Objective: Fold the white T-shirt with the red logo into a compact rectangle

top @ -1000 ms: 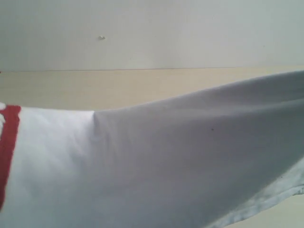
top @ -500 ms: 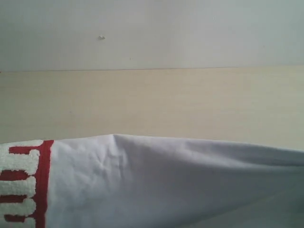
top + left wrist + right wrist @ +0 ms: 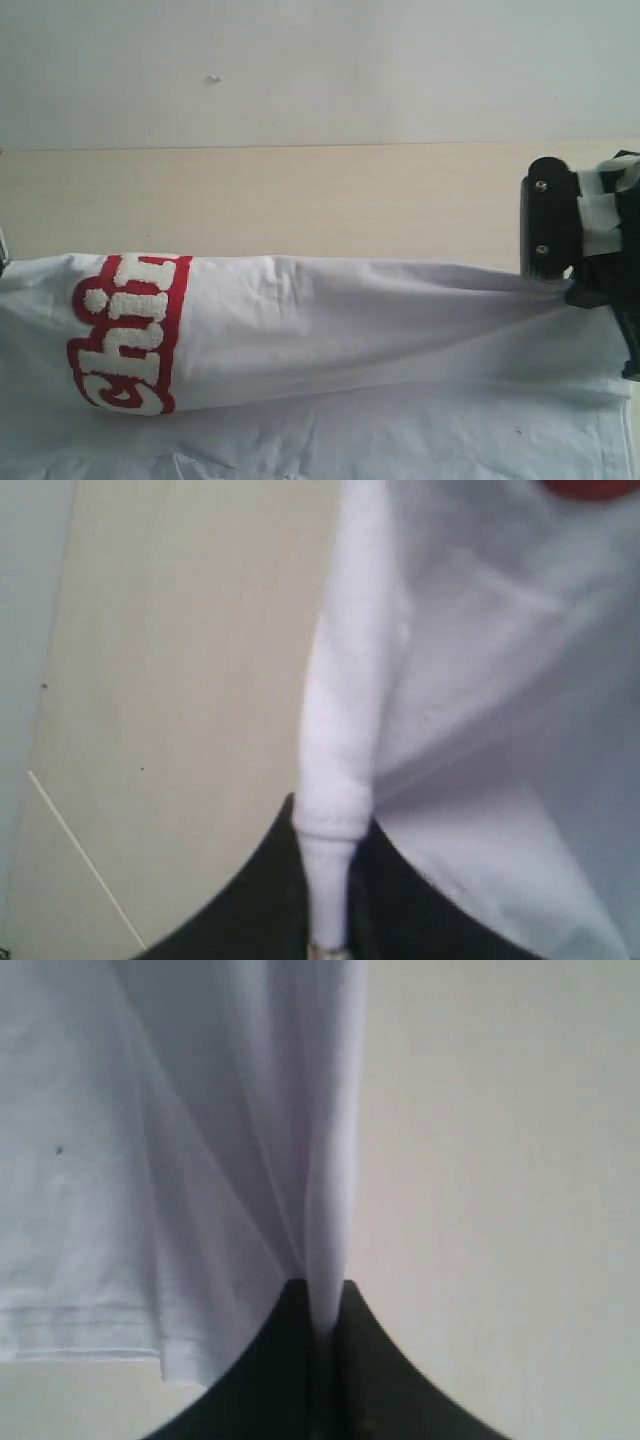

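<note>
Stretching across the pale table (image 3: 300, 195), the white T-shirt (image 3: 380, 330) reaches from one side of the outside view to the other. At the far left, the left gripper (image 3: 330, 890) is shut tight on a bunched edge of the shirt. Its two dark fingers (image 3: 260, 910) squeeze the cloth between them. Next comes the red logo (image 3: 130, 335), turned sideways on the top fold (only the letters "Chin" can be read). That fold is a long raised band of cloth. A flatter layer of the shirt lies below it, nearer the camera. Going right, the band gets thinner and runs up to the black right gripper (image 3: 568, 285). It pinches the shirt's edge too, with the cloth caught between its closed fingers (image 3: 290, 1360). Behind the table is a plain pale wall (image 3: 300, 70).
</note>
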Robot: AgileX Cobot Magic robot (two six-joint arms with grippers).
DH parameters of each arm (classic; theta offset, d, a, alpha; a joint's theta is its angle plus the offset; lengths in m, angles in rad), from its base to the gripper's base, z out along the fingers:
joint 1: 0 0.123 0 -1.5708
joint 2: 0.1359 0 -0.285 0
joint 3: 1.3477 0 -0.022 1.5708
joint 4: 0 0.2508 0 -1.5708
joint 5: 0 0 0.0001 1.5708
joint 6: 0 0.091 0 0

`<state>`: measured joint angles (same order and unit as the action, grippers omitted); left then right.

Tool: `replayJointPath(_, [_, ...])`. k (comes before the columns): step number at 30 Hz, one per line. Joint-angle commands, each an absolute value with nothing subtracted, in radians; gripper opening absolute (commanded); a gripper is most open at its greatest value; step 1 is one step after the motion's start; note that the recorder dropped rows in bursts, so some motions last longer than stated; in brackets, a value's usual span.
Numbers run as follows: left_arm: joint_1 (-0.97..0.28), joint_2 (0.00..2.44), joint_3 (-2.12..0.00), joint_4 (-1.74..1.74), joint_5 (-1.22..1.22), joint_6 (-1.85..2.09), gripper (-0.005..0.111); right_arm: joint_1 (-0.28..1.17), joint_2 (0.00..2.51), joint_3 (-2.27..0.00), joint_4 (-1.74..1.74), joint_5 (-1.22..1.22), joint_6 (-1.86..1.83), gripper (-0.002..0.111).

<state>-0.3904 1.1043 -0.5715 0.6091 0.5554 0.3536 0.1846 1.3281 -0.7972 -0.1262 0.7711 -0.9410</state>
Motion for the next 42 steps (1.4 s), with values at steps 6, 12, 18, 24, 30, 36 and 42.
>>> replayJointPath(6, [-0.182,1.444,-0.565,0.873,0.224,0.074,0.000,0.184,1.602,-0.795,-0.393,0.448,-0.599,0.000])
replayJointPath(12, [-0.091,1.562,-0.590,0.878,0.037,0.070,0.000,0.183,1.709,-0.795,-0.701,0.358,-0.301,0.000])
replayJointPath(18, [-0.068,1.660,-0.640,0.871,0.000,0.061,0.020,0.182,1.784,-0.804,-0.988,0.327,0.031,0.001])
replayJointPath(24, [-0.068,1.752,-0.718,0.834,0.005,-0.035,0.042,0.136,1.819,-0.844,-1.160,0.325,0.347,0.014])
replayJointPath(30, [-0.068,1.828,-0.753,0.821,0.000,-0.038,0.043,0.125,1.839,-0.844,-1.186,0.236,0.342,0.049])
replayJointPath(36, [-0.068,1.839,-0.807,0.770,0.033,-0.059,0.043,0.125,1.850,-0.844,-1.213,0.267,0.345,0.080])
replayJointPath(42, [-0.045,1.768,-0.865,0.770,0.107,-0.237,0.043,0.125,1.839,-0.844,-1.215,0.347,0.440,0.080])
